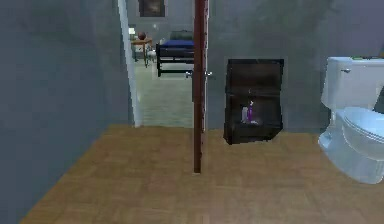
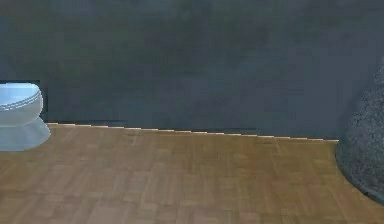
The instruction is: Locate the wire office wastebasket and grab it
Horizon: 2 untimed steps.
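Bathroom with dark grey-blue walls point(image 1: 50, 80) and a wooden plank floor point(image 1: 130, 175). Where the wire wastebasket stands cannot be told from these views, and the gripper's state cannot be told either.

At the arm side view's right edge, a rounded, speckled grey shape point(image 2: 365, 150) rises from the floor near the wall. What it is cannot be made out.

In the middle of the forward view, a reddish-brown door point(image 1: 200, 80) is seen edge-on, running upright from the floor to the top of the picture. A small metal handle point(image 1: 208, 73) sticks out from it about a third of the way down.

Just right of the door, a dark cabinet point(image 1: 254, 100) stands against the wall. Its open lower shelf holds a small purple thing point(image 1: 249, 114), too small to identify.

Farther right, at the forward view's right edge, stands a white toilet point(image 1: 355, 120), its tank against the wall behind the bowl. A white toilet bowl also shows at the arm side view's left edge, on the wooden floor close to the grey wall.

Left of the door, an open doorway leads into a brighter room with a pale floor point(image 1: 160, 100). Far inside it stands a dark-framed piece of furniture with a blue top point(image 1: 178, 45), perhaps a bed. A small round wooden table point(image 1: 143, 44) stands just left of it. A framed picture point(image 1: 152, 7) hangs on the far wall above them.
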Available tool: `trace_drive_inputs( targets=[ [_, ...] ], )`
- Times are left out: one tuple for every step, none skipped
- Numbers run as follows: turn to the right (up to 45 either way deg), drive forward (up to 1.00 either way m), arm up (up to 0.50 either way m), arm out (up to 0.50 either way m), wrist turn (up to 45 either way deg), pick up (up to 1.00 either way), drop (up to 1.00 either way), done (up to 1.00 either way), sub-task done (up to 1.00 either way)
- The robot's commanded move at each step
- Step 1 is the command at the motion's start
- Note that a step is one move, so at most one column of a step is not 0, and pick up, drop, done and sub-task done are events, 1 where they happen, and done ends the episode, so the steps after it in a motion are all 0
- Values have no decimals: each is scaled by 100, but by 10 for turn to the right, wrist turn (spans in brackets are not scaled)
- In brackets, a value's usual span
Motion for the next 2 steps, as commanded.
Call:
trace_drive_inputs(
  targets=[
    [-180, 0, 0, 0, 0, 0, 0, 0, 0],
    [0, 100, 0, 0, 0, 0, 0, 0, 0]
  ],
)
